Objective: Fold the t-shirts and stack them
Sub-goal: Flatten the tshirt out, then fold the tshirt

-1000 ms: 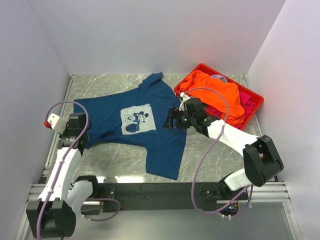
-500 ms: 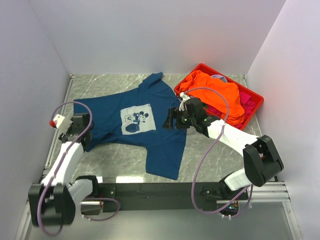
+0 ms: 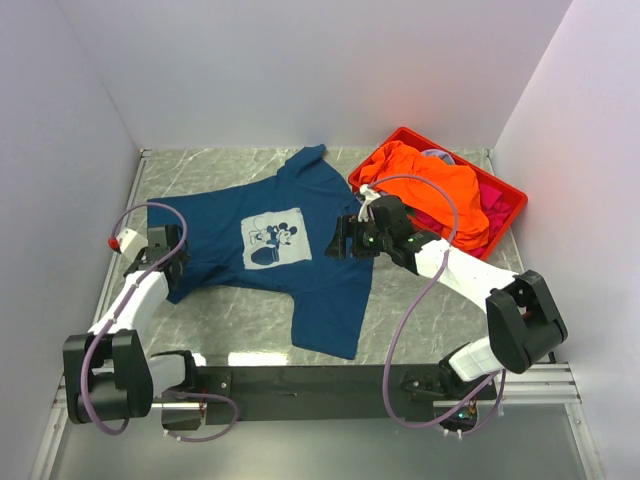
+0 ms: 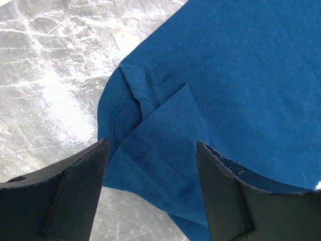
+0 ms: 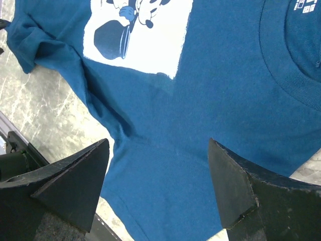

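The left wrist view shows the folded-over corner of the navy t-shirt. The left gripper hangs over it, fingers spread and empty. The right gripper hangs spread above the shirt's opposite, collar end. The shirt lies flat, mouse print upward. Past that end, a red crate holds an orange t-shirt over magenta cloth.

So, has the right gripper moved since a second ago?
No. The right gripper stays open over the navy t-shirt at its right edge, the same gap left of the red crate as before.
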### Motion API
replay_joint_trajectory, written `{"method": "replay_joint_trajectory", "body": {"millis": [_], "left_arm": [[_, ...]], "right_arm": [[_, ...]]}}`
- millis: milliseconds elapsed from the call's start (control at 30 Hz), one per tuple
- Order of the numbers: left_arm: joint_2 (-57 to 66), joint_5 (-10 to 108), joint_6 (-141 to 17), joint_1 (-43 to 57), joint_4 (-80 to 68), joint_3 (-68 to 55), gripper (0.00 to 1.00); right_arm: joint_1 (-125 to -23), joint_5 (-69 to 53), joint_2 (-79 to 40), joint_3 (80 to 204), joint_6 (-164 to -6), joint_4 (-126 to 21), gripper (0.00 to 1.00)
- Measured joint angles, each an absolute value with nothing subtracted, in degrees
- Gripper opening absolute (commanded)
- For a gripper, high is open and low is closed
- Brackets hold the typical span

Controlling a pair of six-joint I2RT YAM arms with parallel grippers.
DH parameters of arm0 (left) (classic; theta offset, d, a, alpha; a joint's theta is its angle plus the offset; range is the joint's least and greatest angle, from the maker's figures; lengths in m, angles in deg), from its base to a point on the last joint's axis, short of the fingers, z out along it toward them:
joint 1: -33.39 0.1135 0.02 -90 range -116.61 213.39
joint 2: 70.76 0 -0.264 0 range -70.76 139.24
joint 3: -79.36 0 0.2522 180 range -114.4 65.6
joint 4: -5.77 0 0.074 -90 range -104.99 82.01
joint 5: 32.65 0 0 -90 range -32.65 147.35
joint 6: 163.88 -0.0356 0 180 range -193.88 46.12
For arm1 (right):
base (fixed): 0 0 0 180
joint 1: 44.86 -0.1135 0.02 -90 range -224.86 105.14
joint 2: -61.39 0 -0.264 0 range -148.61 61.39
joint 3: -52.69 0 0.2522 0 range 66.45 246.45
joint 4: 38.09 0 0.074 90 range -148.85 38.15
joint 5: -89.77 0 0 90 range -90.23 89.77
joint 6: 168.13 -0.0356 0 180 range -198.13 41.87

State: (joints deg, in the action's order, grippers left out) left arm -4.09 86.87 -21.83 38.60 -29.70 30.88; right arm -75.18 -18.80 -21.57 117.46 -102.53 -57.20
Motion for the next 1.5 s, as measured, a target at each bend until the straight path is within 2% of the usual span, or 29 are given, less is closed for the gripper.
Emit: {"method": "replay_joint_trajectory", "body": {"millis": [200,233,300,333,567,800,1500], "left_arm": [[-2.6,84.0,-22.4,39.2,-28.9,30.9,0.58],[-2.5,83.6,-22.5,39.3,-28.7,30.9,0.51],[-2.3,83.0,-22.7,39.3,-28.5,30.9,0.42],[-2.3,82.6,-22.9,39.4,-28.4,30.9,0.33],[-2.3,82.1,-23.4,39.5,-28.3,30.9,0.01],[-4.1,81.8,-23.5,39.6,-28.5,30.9,0.01],[-24.6,82.7,-21.6,39.6,-36.5,28.0,0.01]], "right_arm": [[-75.2,-18.8,-21.6,117.5,-102.5,-57.2,0.85],[-75.2,-18.8,-21.6,117.5,-102.5,-57.2,0.85],[-75.2,-18.8,-21.6,117.5,-102.5,-57.2,0.85],[-75.2,-18.8,-21.6,117.5,-102.5,-57.2,0.85],[-75.2,-18.9,-21.6,117.5,-102.5,-57.1,0.85],[-75.2,-18.8,-21.6,117.5,-102.5,-57.1,0.85],[-75.2,-18.2,-21.5,117.5,-102.7,-57.4,0.85]]}}
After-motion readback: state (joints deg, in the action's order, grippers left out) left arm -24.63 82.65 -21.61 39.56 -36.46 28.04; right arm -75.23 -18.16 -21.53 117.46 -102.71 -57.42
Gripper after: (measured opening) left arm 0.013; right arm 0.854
